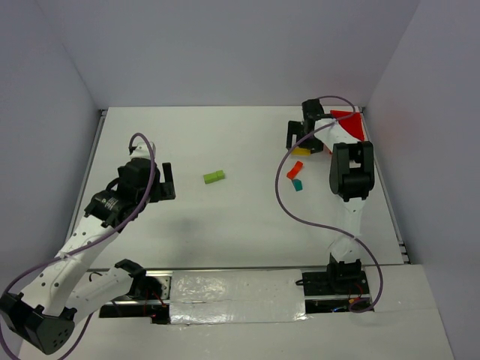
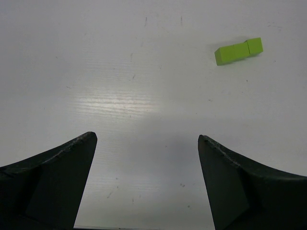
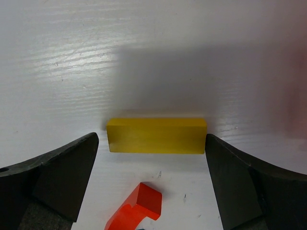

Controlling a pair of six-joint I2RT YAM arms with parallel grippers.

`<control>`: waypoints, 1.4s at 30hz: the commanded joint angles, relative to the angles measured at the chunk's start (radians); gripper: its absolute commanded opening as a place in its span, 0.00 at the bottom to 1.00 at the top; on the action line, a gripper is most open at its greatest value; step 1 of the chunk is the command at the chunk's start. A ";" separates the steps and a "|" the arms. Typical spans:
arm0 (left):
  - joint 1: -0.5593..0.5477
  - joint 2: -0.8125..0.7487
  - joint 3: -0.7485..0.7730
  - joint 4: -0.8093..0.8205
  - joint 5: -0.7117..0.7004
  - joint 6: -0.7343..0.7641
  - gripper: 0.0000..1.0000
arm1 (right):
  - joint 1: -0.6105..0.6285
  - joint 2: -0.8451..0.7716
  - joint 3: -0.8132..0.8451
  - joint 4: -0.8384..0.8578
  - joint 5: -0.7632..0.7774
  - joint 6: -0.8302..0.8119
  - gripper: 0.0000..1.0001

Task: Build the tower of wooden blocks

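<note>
The right gripper [image 3: 151, 139] is spread, its 2 fingers flanking the yellow block [image 3: 157, 135] at the table's far right. It should descend level and close evenly (clear of the red piece [image 3: 136, 207] just nearer). The block lies flat, its long axis running left-right from finger to finger. The left gripper [image 2: 147, 139] is also spread and holds nothing.

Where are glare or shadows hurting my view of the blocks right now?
Left wrist: a glare patch on the table, clear of the sharp green block. Right wrist: a broad shadow lies behind the yellow block, streaky glare upper left, a red blur at the right edge. Top external: evenly lit, soft shadows only.
</note>
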 commanded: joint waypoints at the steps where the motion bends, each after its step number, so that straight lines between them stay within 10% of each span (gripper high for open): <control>1: 0.003 -0.004 0.001 0.034 0.007 0.029 1.00 | 0.017 0.011 0.047 -0.013 0.024 0.000 0.98; 12: 0.003 -0.008 0.001 0.034 0.007 0.029 0.99 | 0.062 -0.058 -0.005 0.025 0.129 0.022 0.64; 23: 0.005 -0.011 0.004 0.031 0.000 0.026 0.99 | 0.385 -0.244 -0.055 0.065 0.169 0.106 0.63; 42: 0.005 -0.045 0.001 0.036 0.010 0.027 0.99 | 0.734 -0.041 0.189 -0.015 0.206 0.325 0.63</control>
